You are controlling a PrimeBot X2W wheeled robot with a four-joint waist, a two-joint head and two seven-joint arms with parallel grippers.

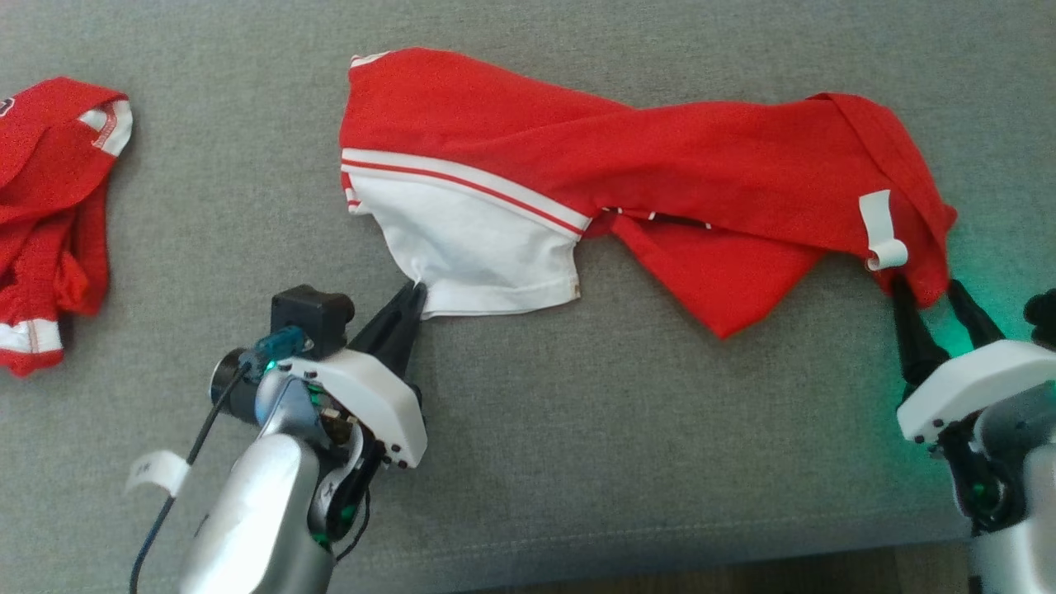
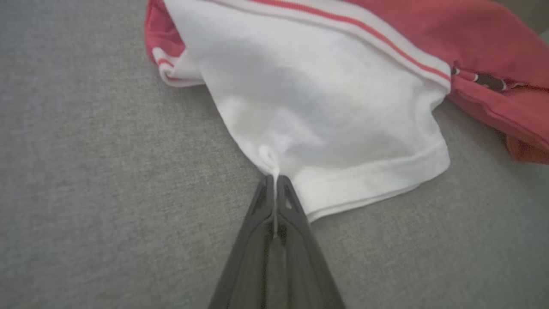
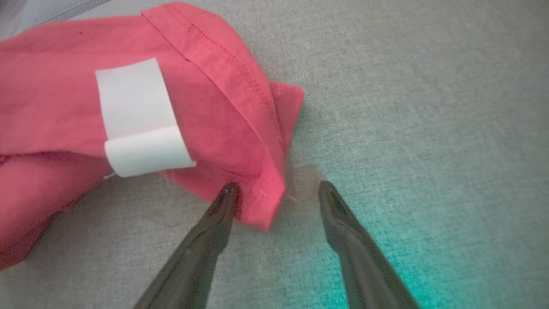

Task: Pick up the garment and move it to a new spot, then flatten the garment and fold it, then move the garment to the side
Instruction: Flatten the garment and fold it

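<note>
Beside the garment (image 1: 627, 157), left fingers (image 2: 251, 227) pinch its hem (image 2: 377, 171); right fingers (image 3: 206, 240) gape.

surface: grey woven fabric (image 1: 577, 462), seam along its near edge | far left: crumpled red garment (image 1: 49, 206) with white trim, partly cut by frame edge | bottom edge: strip of brown floor (image 1: 742, 579)

It looked like a room in a home, though nothing settled that. The work surface was broad grey woven upholstery (image 1: 627, 445), soft like a sofa seat or bed, with a rounded front edge. Past that edge showed a strip of brown wood-toned floor (image 1: 742, 580). Clothing lay on the upholstery: a red-and-white garment (image 1: 577, 157) spread out, and a second red garment (image 1: 49, 190) bunched well apart from it.
</note>
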